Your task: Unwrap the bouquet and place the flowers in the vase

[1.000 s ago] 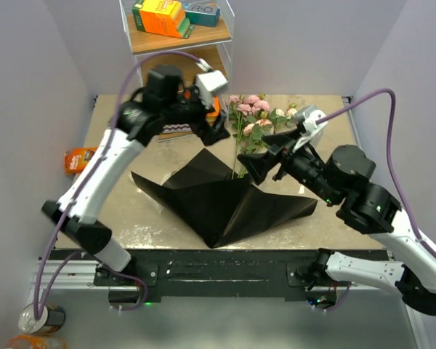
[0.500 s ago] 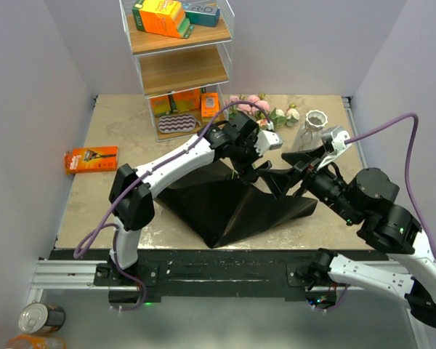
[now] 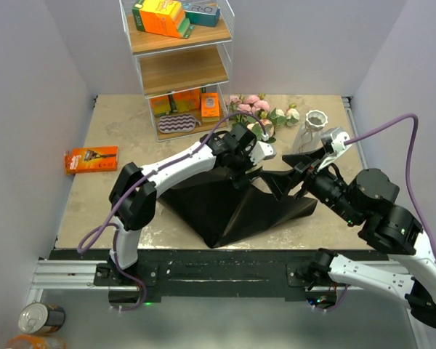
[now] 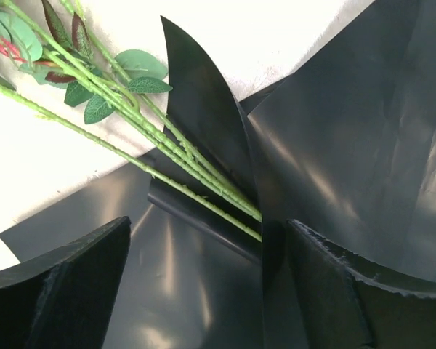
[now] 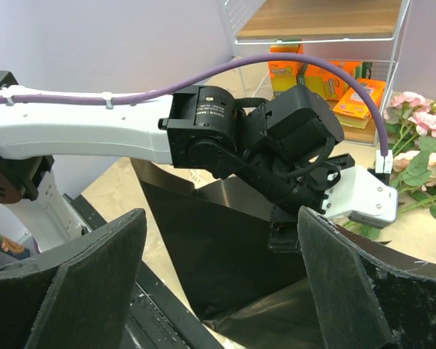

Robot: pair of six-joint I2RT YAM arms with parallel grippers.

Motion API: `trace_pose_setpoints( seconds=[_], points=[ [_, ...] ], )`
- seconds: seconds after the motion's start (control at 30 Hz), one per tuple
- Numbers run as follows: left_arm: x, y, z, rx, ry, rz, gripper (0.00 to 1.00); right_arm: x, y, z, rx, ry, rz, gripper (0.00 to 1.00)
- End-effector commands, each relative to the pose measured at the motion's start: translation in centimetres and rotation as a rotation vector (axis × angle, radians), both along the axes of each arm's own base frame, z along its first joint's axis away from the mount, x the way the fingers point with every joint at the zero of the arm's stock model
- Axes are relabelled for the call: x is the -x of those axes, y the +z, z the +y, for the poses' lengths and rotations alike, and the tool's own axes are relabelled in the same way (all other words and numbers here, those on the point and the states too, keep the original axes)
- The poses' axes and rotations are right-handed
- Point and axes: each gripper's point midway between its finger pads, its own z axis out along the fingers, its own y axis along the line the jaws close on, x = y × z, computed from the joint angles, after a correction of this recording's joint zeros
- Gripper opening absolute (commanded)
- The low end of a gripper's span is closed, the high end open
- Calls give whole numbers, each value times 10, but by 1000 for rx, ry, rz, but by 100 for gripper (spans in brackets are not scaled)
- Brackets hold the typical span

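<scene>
The bouquet's black paper (image 3: 225, 207) lies spread open on the table, with one flap standing up (image 4: 203, 123). The flowers (image 3: 254, 109) lie at its far edge, pink and cream heads pointing away. Their green stems (image 4: 167, 153) run down onto the paper. My left gripper (image 3: 241, 173) hangs open just above the paper, and the stem ends lie a little beyond its fingertips (image 4: 73, 283). My right gripper (image 3: 276, 166) is open to the right of it, above the paper's right side, holding nothing. In the right wrist view it faces the left wrist (image 5: 261, 145). The whitish vase (image 3: 315, 121) stands at the back right.
A wire shelf rack (image 3: 178, 65) with orange and green boxes stands at the back, just left of the flower heads. An orange box (image 3: 91, 158) lies on the table's left side. A can (image 3: 36, 318) sits off the table at the front left.
The left arm has swung down from beside the shelf to the stems over the paper, and its jaws have narrowed a little. The right gripper has drawn back to the right.
</scene>
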Motion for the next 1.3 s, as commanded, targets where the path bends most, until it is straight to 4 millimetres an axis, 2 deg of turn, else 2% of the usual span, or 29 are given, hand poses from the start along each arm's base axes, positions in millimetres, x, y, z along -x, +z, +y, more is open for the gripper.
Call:
trace_pose_setpoints(
  seconds=[0.0, 0.07, 0.1, 0.17, 0.2, 0.33, 0.5, 0.57, 0.7, 0.83, 0.93, 0.97, 1.03, 1.07, 1.13, 1.17, 1.23, 1.27],
  points=[
    [-1, 19, -5, 40, -51, -51, 75, 1, 10, -1, -33, -2, -12, 87],
    [2, 17, -5, 38, -63, -39, 62, 0, 11, -1, -32, -2, -13, 86],
    [4, 17, -6, 41, -71, -30, 50, 0, 11, -1, -33, -2, -12, 85],
    [5, 18, -5, 40, -75, -24, 38, 1, 11, -1, -35, -2, -12, 85],
    [5, 19, -5, 40, -75, -24, 29, 0, 11, 0, -34, -2, -9, 84],
    [6, 27, -4, 47, -73, -32, 16, 0, 12, 1, -38, -1, -8, 84],
    [8, 58, -8, 91, -82, -45, 0, -2, 14, -1, -31, -14, -10, 83],
    [17, 75, -10, 121, -117, -21, 0, -2, 15, -2, -28, -16, -9, 83],
    [36, 96, -11, 171, -174, 18, 0, -3, 18, -4, -28, -25, -13, 82],
    [56, 112, -4, 201, -240, 42, 0, -4, 19, -6, -22, -41, -14, 82],
    [72, 133, 3, 241, -297, 31, 0, -7, 19, -11, -13, -68, -16, 81],
    [79, 148, 8, 263, -316, 7, 0, -7, 19, -13, -8, -74, -18, 81],
    [87, 162, 14, 282, -344, -19, 0, -9, 20, -16, -6, -93, -22, 81],
    [95, 178, 21, 306, -365, -49, 0, -9, 21, -17, -7, -99, -25, 81],
    [105, 194, 28, 336, -395, -84, 0, -10, 25, -21, -10, -114, -33, 81],
    [116, 207, 36, 364, -427, -111, 0, -12, 26, -23, -9, -126, -36, 81],
    [129, 214, 44, 384, -473, -126, 0, -14, 30, -25, -5, -140, -42, 81],
    [144, 214, 53, 400, -517, -134, 0, -15, 30, -26, 2, -150, -42, 81]
  ],
)
